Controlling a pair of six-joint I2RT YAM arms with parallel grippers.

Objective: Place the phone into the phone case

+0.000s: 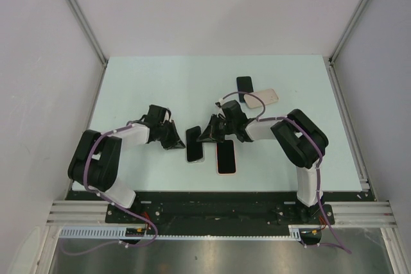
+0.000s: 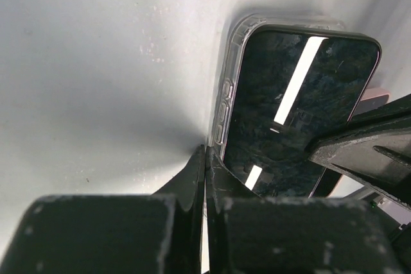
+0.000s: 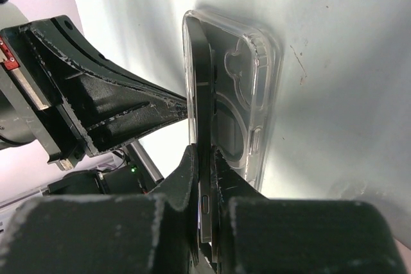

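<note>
A dark phone (image 3: 201, 94) stands tilted on its long edge, its lower side sitting in a clear phone case (image 3: 257, 94) that lies flat on the pale table. My right gripper (image 3: 202, 155) is shut on the phone's right long edge. In the left wrist view the phone's screen (image 2: 295, 113) faces up and the clear case rim (image 2: 234, 49) shows along its left side. My left gripper (image 2: 205, 152) is shut with nothing in it, tips against the case's near left edge. From above, phone (image 1: 192, 138) and case (image 1: 200, 153) lie between the left gripper (image 1: 172, 138) and right gripper (image 1: 209, 134).
A second phone (image 1: 225, 156) in a pinkish rim lies just right of the case. Further back lie a black phone (image 1: 244, 85) and a beige case (image 1: 262, 98). White walls and metal rails enclose the table (image 1: 141, 88).
</note>
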